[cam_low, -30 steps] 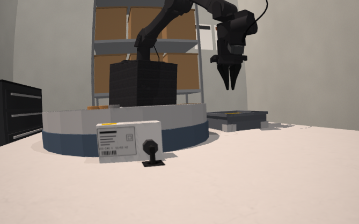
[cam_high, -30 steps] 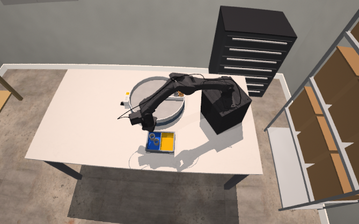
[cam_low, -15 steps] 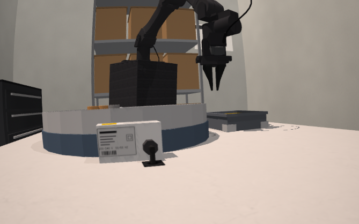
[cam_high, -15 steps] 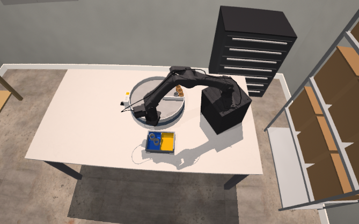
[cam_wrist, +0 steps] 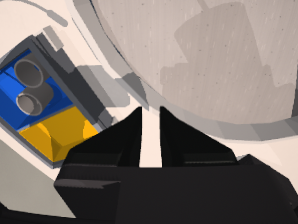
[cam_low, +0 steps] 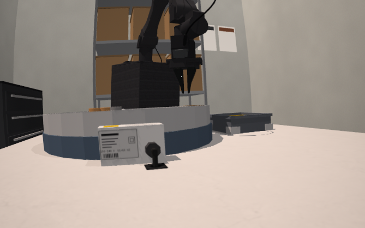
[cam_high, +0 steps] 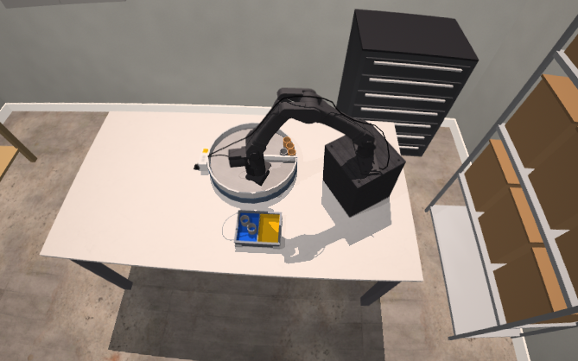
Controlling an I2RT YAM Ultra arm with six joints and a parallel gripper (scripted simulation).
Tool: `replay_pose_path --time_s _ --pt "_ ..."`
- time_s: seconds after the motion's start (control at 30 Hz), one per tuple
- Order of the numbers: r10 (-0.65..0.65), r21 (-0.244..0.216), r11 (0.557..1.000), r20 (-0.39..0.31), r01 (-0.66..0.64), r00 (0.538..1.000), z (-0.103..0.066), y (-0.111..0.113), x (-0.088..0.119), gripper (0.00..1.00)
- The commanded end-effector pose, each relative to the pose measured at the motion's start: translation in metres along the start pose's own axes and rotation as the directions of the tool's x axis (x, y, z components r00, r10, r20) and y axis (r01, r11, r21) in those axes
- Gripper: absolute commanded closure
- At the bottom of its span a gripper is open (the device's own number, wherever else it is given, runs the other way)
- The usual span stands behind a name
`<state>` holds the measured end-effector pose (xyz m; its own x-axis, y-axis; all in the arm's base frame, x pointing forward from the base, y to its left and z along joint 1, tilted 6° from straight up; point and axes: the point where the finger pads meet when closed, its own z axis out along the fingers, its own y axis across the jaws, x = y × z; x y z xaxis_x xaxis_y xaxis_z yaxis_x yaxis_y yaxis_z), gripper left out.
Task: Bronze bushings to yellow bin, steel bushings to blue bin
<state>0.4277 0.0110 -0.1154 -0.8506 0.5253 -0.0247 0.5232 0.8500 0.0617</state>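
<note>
My gripper is empty, its fingers a narrow gap apart. It hangs above the front part of the turntable. Several bronze bushings stand close together at the turntable's right side, behind its white divider. A steel bushing is beside them. Two steel bushings are in the blue bin: one upright, the other tilted. The yellow bin shows no bushing.
A white box with a small black stand is at the turntable's left edge. The arm's black pedestal is to the right of the turntable. The bins are in front of the turntable, and its raised rim runs between them and the bushings.
</note>
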Motion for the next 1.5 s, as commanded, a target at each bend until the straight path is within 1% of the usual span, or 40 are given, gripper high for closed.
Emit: replay_pose_path --time_s 0.0,0.13,0.27,0.33,0.47,0.57,0.6,0.67,0.73,0.8,0.83,0.9,0.93,0.97,1.17,1.27,1.33,1.47 --pt "0.043 -0.038 0.998 0.047 -0.042 0.998 -0.008 -0.030 -0.014 0.86" --pt "0.105 -0.039 0.994 0.046 -0.104 0.993 -0.007 -0.078 -0.018 0.86" --pt "0.163 -0.039 0.986 0.046 -0.161 0.986 -0.005 -0.122 -0.021 0.86" --pt "0.163 -0.039 0.986 0.046 -0.161 0.986 -0.005 -0.122 -0.021 0.86" --pt "0.214 -0.040 0.976 0.045 -0.212 0.976 -0.005 -0.161 -0.023 0.86" --pt "0.248 -0.035 0.968 0.028 -0.247 0.968 0.003 -0.187 -0.019 0.86" --pt "0.257 -0.043 0.966 0.053 -0.255 0.965 0.001 -0.194 -0.035 0.86" --pt "0.276 -0.043 0.961 0.051 -0.274 0.960 0.002 -0.209 -0.035 0.86" --pt "0.294 -0.036 0.955 0.028 -0.293 0.955 0.003 -0.223 -0.030 0.86" --pt "0.310 -0.036 0.950 0.025 -0.309 0.950 0.003 -0.235 -0.029 0.86" --pt "0.317 -0.036 0.948 0.025 -0.316 0.948 0.003 -0.240 -0.030 0.86" --pt "0.317 -0.036 0.948 0.025 -0.316 0.948 0.003 -0.240 -0.030 0.86" --pt "0.323 -0.038 0.946 0.032 -0.322 0.946 0.001 -0.245 -0.032 0.86" --pt "0.329 -0.036 0.944 0.025 -0.328 0.944 0.003 -0.250 -0.031 0.86" --pt "0.355 -0.033 0.935 0.025 -0.354 0.935 0.004 -0.272 -0.032 0.86" --pt "0.362 -0.036 0.932 0.031 -0.361 0.932 0.001 -0.277 -0.033 0.86" --pt "0.365 -0.036 0.931 0.027 -0.364 0.931 0.003 -0.279 -0.032 0.86" --pt "0.364 -0.037 0.931 0.027 -0.362 0.931 0.002 -0.279 -0.032 0.86"
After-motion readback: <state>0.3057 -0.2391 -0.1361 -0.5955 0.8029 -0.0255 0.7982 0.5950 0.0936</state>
